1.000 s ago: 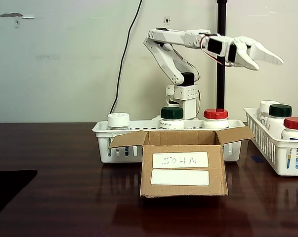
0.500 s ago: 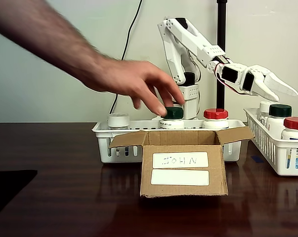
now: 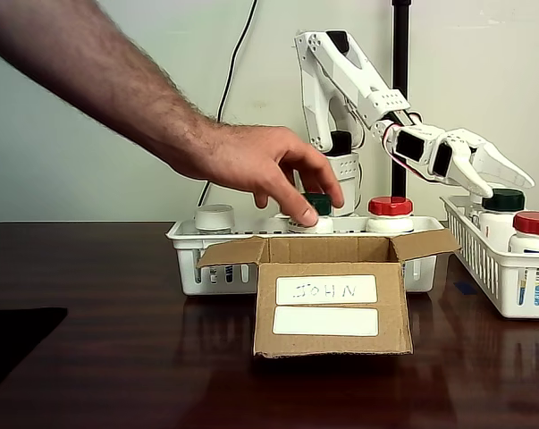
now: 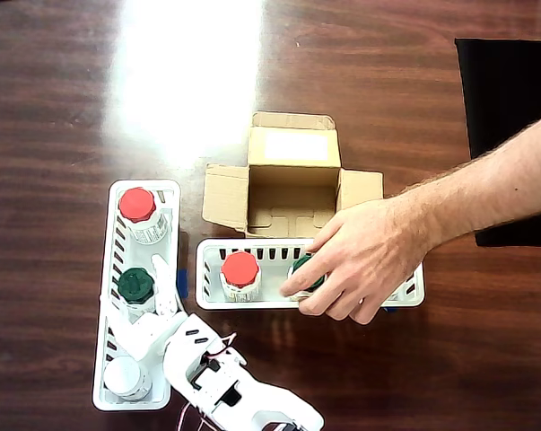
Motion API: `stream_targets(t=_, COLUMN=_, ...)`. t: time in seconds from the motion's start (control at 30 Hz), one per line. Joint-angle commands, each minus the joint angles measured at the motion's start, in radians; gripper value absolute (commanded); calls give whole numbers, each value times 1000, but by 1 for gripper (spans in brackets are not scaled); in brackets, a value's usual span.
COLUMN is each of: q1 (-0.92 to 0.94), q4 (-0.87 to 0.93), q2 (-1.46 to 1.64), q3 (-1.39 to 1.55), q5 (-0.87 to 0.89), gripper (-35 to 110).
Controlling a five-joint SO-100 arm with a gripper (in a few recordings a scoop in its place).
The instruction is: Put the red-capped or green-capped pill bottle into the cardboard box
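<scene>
Surface: dark glossy wood-grain table (image 4: 64,108), bare across the upper left of the overhead view; pale wall behind in the fixed view.
Pill bottle: white plastic, dark green ribbed cap (image 3: 319,204), standing in the long white slotted basket (image 3: 187,241) just behind the box; mostly hidden by a person's hand (image 3: 260,165) whose fingertips rest on the cap. A sliver of green (image 4: 299,267) shows under that hand (image 4: 369,256) from above.
Cardboard box: brown corrugated (image 3: 332,308), flaps spread, open and empty inside (image 4: 283,202); "JOHN" label on its front.
Neighbours: red-capped bottle (image 4: 240,268) in the same basket; second basket (image 4: 109,269) at lower left holds red-, green- and white-capped bottles.
Gripper: white plastic (image 3: 501,174), fingers fully parted, holding nothing, hanging above the second basket's green cap (image 3: 506,200).
Cut off: arm base at the overhead view's bottom edge.
</scene>
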Motion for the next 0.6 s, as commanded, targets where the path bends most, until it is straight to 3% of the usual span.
stream_targets(t=0.0, q1=15, q4=6, q2=81, q3=-52, q5=0, gripper=81)
stream_targets(t=0.3, q1=35, q4=-32, q2=-5, q3=-57, q5=-12, gripper=81)
stream_targets(t=0.57, q1=15, q4=-175, q2=-172, q3=-77, q5=-25, gripper=81)
